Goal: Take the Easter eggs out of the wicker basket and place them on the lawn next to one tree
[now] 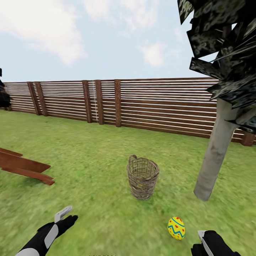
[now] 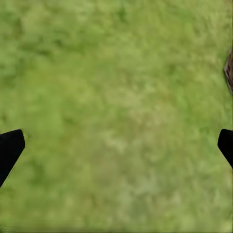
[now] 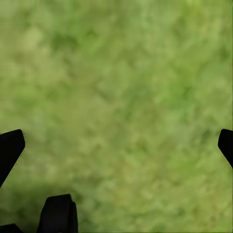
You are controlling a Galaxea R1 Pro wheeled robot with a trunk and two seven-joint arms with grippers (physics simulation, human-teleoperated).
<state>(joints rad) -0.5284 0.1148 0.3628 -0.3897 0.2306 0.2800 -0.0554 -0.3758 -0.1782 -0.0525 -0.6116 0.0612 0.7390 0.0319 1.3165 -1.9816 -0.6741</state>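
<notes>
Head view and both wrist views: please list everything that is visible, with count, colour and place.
Easter egg: one, yellow with red and blue marks, on the grass near the tree.
Wicker basket: one, brown, upright on the lawn, left of the tree.
Tree: one, pale grey trunk, dark crown, at right.
Fence: one, brown slats, behind the lawn.
Wooden boards: brown, on the grass at left.
Lawn: green.
Left gripper: black, open over grass.
Right gripper: black, open over grass.
</notes>
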